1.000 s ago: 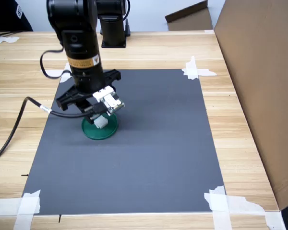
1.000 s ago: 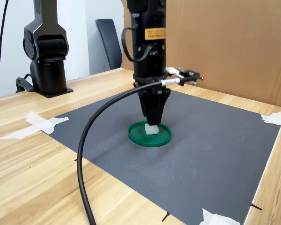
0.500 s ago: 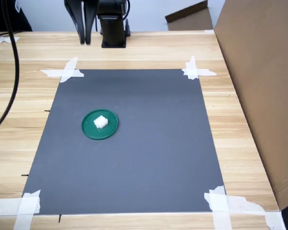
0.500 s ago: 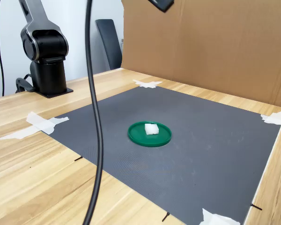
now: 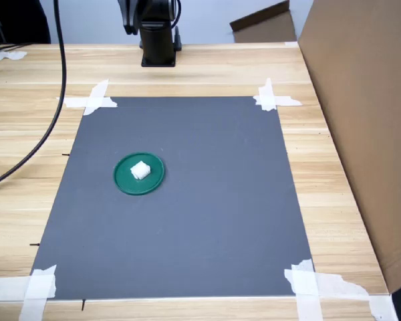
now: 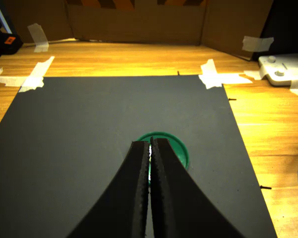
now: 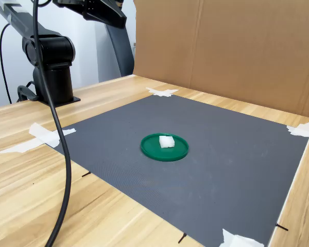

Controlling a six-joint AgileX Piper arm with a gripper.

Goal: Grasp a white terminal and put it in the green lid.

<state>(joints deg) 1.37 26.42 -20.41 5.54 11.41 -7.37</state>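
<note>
The white terminal (image 5: 140,170) (image 7: 167,141) lies inside the green lid (image 5: 123,179) (image 7: 154,152) on the dark mat, left of centre in the first exterior view. My gripper (image 6: 150,144) is raised high and pulled back toward the arm's base, far from the lid; in the second exterior view the gripper (image 7: 116,18) hangs at the top left. In the wrist view its two black fingers are pressed together with nothing between them. They cover most of the green lid (image 6: 175,148), and only a white sliver of the terminal shows through the slit.
The dark mat (image 5: 207,200) is taped to a wooden table with white tape (image 5: 274,99) at its corners. A cardboard wall (image 5: 361,100) stands along the first exterior view's right. The arm's base (image 5: 157,47) is at the back, and a black cable (image 7: 59,134) hangs down.
One second ago the gripper stood over the lid at the terminal. It has since lifted away and retreated toward the base, leaving the terminal lying in the lid.
</note>
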